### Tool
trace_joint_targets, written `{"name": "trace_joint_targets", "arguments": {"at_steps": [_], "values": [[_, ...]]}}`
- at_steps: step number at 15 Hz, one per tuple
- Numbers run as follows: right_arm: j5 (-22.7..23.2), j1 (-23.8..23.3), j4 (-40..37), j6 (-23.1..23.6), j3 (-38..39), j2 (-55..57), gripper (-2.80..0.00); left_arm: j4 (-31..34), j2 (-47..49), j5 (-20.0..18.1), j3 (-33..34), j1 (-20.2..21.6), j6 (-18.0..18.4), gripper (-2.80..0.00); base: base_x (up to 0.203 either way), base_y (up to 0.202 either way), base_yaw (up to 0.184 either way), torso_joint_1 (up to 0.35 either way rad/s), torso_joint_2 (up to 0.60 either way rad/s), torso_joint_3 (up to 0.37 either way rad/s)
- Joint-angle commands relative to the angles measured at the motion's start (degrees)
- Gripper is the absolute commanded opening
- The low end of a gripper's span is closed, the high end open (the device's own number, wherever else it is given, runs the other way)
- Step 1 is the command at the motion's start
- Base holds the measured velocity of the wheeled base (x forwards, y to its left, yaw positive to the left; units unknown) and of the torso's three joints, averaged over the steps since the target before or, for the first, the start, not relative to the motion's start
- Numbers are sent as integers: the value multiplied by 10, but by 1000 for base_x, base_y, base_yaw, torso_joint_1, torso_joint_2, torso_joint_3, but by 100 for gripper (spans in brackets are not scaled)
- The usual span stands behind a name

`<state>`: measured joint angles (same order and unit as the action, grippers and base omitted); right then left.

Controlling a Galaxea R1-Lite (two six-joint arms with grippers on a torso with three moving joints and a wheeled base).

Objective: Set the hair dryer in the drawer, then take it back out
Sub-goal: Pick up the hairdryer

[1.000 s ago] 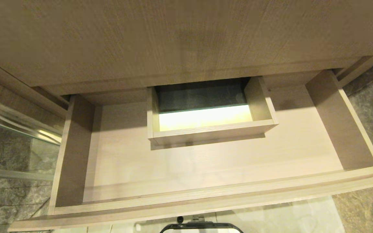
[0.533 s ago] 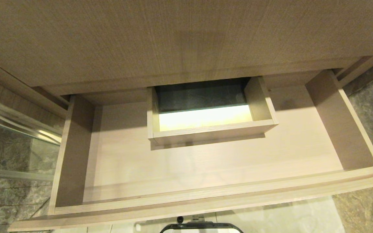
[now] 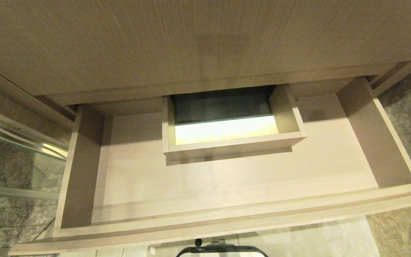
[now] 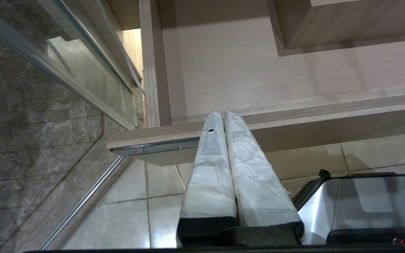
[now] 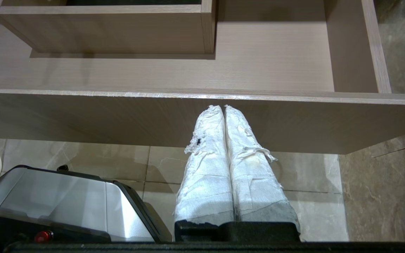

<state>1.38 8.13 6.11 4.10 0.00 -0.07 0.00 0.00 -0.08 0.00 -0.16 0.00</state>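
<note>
Standing pulled out beneath a taller wood panel [image 3: 191,43], the drawer [image 3: 227,217] shows a bare floor and a boxed cutout [image 3: 227,146] at its rear centre in the head view; the hair dryer appears in no view. From the left wrist, the left gripper [image 4: 223,113], fingers clenched together on nothing, hangs before the drawer's front. From the right wrist, the right gripper [image 5: 223,107] does likewise above floor tiles [image 5: 311,189].
</note>
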Motion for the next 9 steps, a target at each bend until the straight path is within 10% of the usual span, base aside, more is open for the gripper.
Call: {"name": "trace_joint_targets", "arguments": {"at_steps": [1, 9], "values": [[0, 0, 1, -1, 23, -22, -280, 0, 0, 0, 0, 0, 0, -280, 0, 0, 0, 0, 0, 0], [-1, 1, 0, 0, 23, -22, -280, 0, 0, 0, 1, 0, 0, -280, 0, 0, 0, 204, -361, -157]]}}
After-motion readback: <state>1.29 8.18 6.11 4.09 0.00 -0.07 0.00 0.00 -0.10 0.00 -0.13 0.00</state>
